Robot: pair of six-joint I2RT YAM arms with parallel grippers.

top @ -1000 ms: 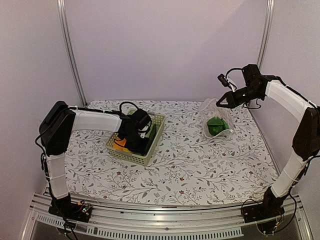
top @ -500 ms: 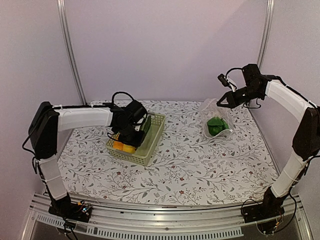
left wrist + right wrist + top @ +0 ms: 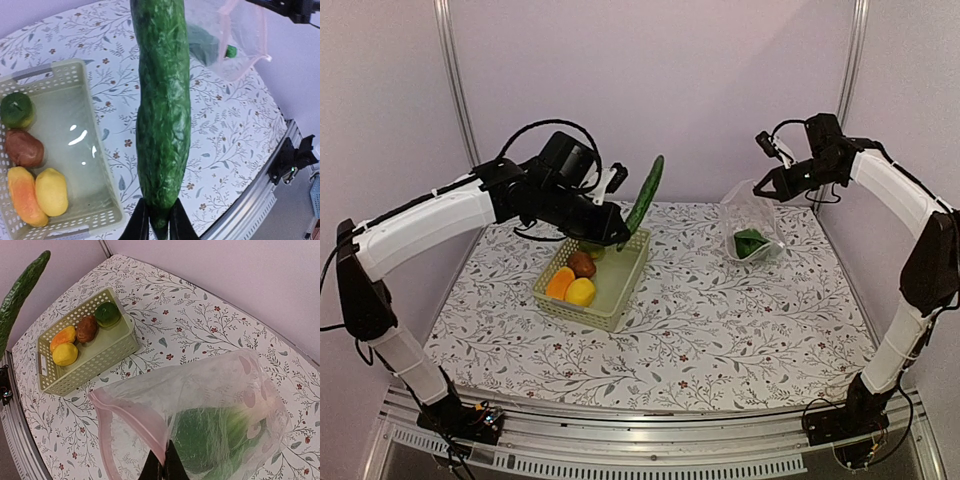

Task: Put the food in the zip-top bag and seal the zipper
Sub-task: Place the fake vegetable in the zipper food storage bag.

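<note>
Green and bumpy, the cucumber shows in the top view tilted toward 1 o'clock in the air, its lower end clamped in the left hand over the far rim of the pale lattice basket. An orange piece, a yellow piece and a brown piece lie in the basket's left half. Well apart, toward 3 o'clock, the zip-top bag hangs from the right hand, which pinches its upper edge; the bok choy sits in the bag's bottom, low over the flowered bench. From the left wrist, the cucumber runs from 6 to 12 o'clock through the middle of the view, both fingers closed tight on its end at 6 o'clock. The basket lies at 9 o'clock, with a yellow-green piece beside the brown one along its left wall, and the bag is at 1 o'clock. From the right wrist, the fingers at 6 o'clock are nipped together on the clear plastic just beside the mouth. The zipper gapes unsealed toward 8 o'clock, the bok choy fills the bag at 4 o'clock, the basket sits at 10 o'clock, and the cucumber slants along the left edge.
</note>
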